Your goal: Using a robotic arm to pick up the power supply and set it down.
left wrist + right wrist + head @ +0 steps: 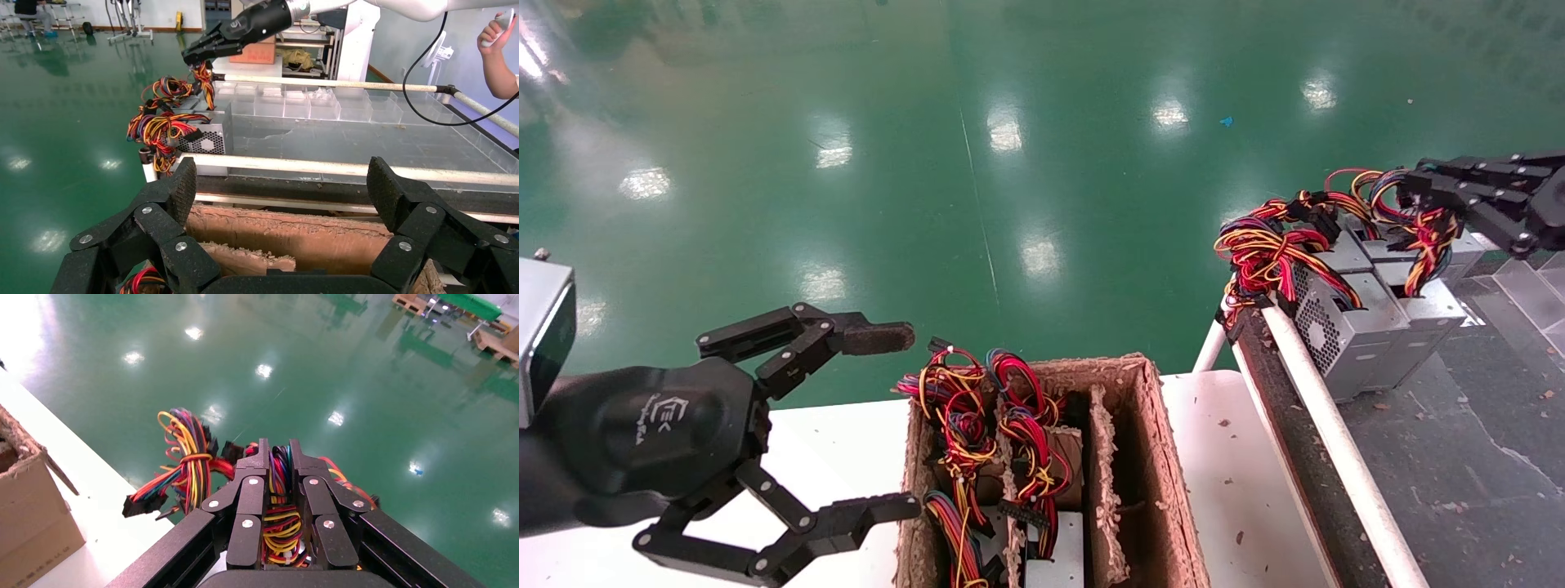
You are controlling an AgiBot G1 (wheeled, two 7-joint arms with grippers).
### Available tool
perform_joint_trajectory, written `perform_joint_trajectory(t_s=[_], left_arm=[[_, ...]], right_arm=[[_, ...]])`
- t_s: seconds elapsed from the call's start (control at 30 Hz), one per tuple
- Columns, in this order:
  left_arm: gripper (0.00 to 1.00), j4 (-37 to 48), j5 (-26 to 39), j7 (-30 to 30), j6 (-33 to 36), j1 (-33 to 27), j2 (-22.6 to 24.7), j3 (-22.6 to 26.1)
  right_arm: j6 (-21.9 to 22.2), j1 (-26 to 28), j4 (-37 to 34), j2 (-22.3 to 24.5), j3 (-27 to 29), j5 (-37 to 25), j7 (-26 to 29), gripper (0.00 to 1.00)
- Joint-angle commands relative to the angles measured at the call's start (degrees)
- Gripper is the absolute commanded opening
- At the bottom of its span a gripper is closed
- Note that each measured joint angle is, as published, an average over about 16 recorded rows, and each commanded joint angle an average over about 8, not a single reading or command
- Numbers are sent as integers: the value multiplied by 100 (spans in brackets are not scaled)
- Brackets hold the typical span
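Right gripper [1414, 200], the robotic arm at work, reaching over the conveyor tray [1459, 392] at the far right, fingers nearly closed, pinching the wire bundle [280, 505] of the power supply [1344, 327]. Grey box directly below the claw, apparently resting on the tray edge among others like it, wires spilling toward the green floor [1009, 122].

Judged step: setting down, nearly finished. Next move calls for parting the fingers, then lifting clear without snagging wires.

Left gripper [846, 425] idle, spread wide, beside the cardboard box [1148, 457] holding more supplies.
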Motion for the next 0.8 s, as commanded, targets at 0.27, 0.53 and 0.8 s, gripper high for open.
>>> perform_joint_trajectory(t_s=[0.27,0.53,0.8], left_arm=[[100,0,0,0,0,0,0,0],[100,0,0,0,0,0,0,1],[100,1,-2,0,-1,1,-1,0]], right_arm=[[-24,77,-314,-99,-4,-4,-204,100],[-182,169,-475,-120,22,59,-282,100],[-269,143,-485,-133,139,236,-496,100]])
